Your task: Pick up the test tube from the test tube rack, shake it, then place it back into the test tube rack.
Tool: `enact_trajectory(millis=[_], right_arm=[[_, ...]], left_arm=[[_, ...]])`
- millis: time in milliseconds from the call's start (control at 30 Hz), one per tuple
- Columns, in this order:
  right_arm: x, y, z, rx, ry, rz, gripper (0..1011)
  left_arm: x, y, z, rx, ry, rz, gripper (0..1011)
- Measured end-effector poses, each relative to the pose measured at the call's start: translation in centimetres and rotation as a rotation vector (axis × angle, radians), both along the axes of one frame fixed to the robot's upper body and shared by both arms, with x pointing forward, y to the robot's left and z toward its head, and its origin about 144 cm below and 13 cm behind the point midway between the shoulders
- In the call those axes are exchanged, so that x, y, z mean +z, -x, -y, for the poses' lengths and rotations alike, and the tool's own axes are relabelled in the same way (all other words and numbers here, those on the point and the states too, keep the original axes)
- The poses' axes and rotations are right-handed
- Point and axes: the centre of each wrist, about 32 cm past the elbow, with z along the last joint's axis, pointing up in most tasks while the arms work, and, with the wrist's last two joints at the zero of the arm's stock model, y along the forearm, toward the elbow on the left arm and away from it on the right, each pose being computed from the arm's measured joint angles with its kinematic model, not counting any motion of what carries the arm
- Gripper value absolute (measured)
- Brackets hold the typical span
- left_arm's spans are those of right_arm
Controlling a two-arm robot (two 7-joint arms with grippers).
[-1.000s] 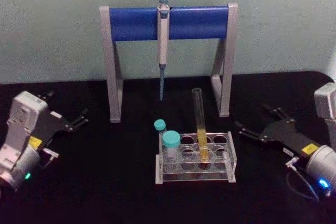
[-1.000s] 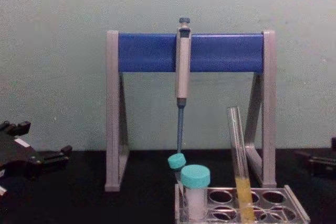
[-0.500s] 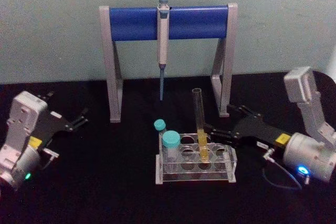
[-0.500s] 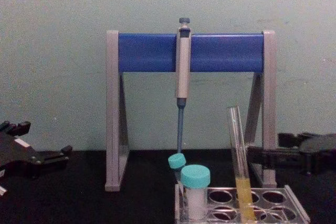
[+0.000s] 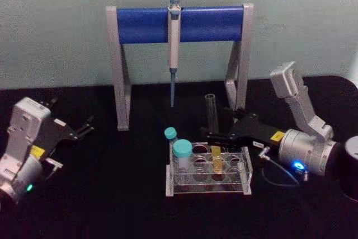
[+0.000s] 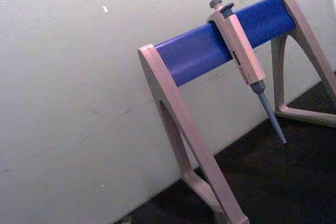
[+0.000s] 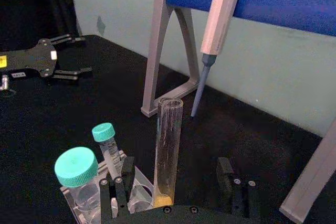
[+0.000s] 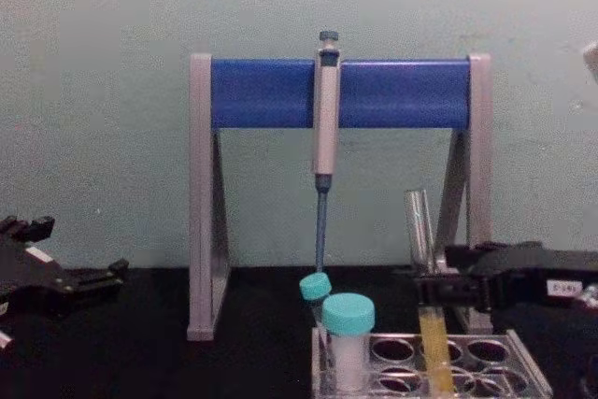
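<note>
The test tube (image 5: pixel 211 117) stands in the test tube rack (image 5: pixel 208 185), a slim clear tube with yellow liquid at its base. My right gripper (image 5: pixel 219 124) has come in from the right at mid-tube height. In the right wrist view the test tube (image 7: pixel 168 150) rises between the two fingers of the right gripper (image 7: pixel 175 167), which is open with clear gaps on both sides. From the chest, the right gripper (image 8: pixel 437 287) crosses the test tube (image 8: pixel 420 221) above the test tube rack (image 8: pixel 528 373). My left gripper (image 5: pixel 84 127) rests open at the far left.
A grey-and-blue pipette stand (image 5: pixel 179 24) spans the back, with a pipette (image 5: pixel 173 54) hanging from its bar close behind the tube. Two teal-capped vials (image 5: pixel 182 152) stand in the rack's left side. The stand's right leg (image 5: pixel 238 82) is just behind my right gripper.
My right gripper has moved left from the table's right side until its open fingers straddle the test tube. The left arm and the tube have not moved.
</note>
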Motion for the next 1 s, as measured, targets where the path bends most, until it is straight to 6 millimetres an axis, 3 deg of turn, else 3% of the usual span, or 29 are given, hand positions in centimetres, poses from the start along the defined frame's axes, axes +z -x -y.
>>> enact_trajectory(millis=[900, 1000], right_arm=[[-0.68, -0.22, -0.52, 0.019, 0.0, -0.03, 1000], [-0.69, -0.22, -0.52, 0.019, 0.0, -0.03, 961]], left_arm=[[0.0, 0.0, 0.0, 0.0, 0.0, 0.0, 1010], [0.0, 0.0, 0.0, 0.0, 0.0, 0.0, 1010]])
